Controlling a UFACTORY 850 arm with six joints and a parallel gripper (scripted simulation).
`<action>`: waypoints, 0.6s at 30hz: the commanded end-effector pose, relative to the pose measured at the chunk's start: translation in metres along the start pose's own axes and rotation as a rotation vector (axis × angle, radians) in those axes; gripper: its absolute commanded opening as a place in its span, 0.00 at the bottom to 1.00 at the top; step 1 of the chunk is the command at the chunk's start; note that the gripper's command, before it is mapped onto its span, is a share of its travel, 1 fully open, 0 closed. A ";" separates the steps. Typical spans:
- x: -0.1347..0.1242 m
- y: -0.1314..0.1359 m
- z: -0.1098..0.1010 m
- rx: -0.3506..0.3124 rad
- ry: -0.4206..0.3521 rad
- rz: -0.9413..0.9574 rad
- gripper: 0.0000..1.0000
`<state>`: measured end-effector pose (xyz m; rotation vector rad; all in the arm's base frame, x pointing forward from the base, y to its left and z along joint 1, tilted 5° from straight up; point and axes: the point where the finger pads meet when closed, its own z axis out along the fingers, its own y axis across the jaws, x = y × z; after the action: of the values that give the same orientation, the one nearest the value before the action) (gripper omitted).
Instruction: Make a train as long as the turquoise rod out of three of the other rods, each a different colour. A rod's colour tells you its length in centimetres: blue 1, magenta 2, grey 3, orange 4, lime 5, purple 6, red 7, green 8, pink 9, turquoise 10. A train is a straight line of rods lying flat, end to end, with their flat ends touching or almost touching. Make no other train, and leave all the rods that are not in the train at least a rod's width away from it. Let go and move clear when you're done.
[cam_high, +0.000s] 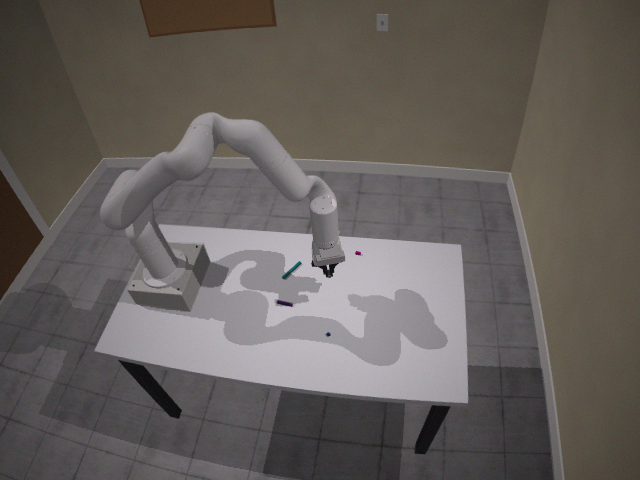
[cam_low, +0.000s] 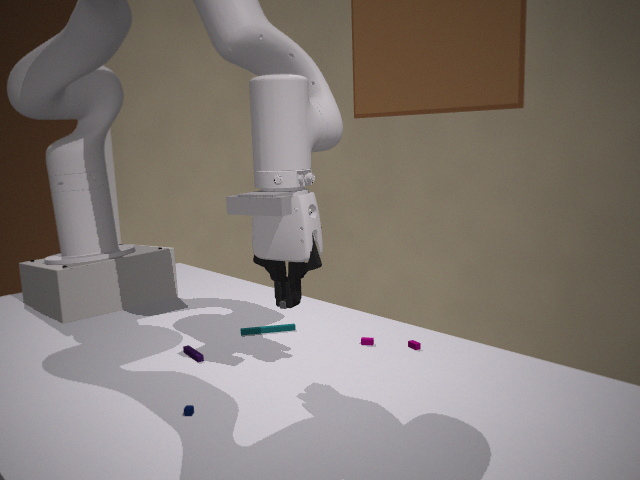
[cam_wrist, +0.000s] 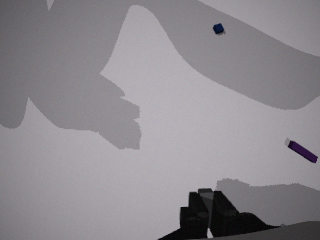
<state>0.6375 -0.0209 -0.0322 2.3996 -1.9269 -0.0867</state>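
Observation:
My gripper (cam_high: 329, 273) (cam_low: 288, 303) (cam_wrist: 203, 208) is shut on a short grey rod (cam_low: 282, 304) (cam_wrist: 205, 191), mostly hidden by the fingers, and hangs above the table. The turquoise rod (cam_high: 292, 270) (cam_low: 268, 329) lies flat, left of the gripper in the top view. A purple rod (cam_high: 284, 303) (cam_low: 193, 353) (cam_wrist: 303, 151) lies nearer the front. A small blue rod (cam_high: 328, 334) (cam_low: 188, 410) (cam_wrist: 218, 29) lies alone further forward. No rods on the table touch each other.
Two magenta rods lie apart: one (cam_high: 358, 253) (cam_low: 414, 344) at the back right, the other (cam_low: 367, 341) nearer the gripper, hidden in the top view. The arm's base block (cam_high: 164, 290) (cam_low: 98, 289) stands at the table's left end. Arm shadows cross the white table (cam_high: 423, 382).

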 end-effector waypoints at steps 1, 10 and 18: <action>0.004 -0.001 -0.001 0.003 0.001 0.027 0.04; 0.047 -0.001 -0.002 0.003 0.000 0.309 0.04; 0.099 0.003 -0.002 0.004 -0.001 0.645 0.04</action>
<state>0.6523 -0.0988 -0.0314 1.8308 -2.4749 -0.0701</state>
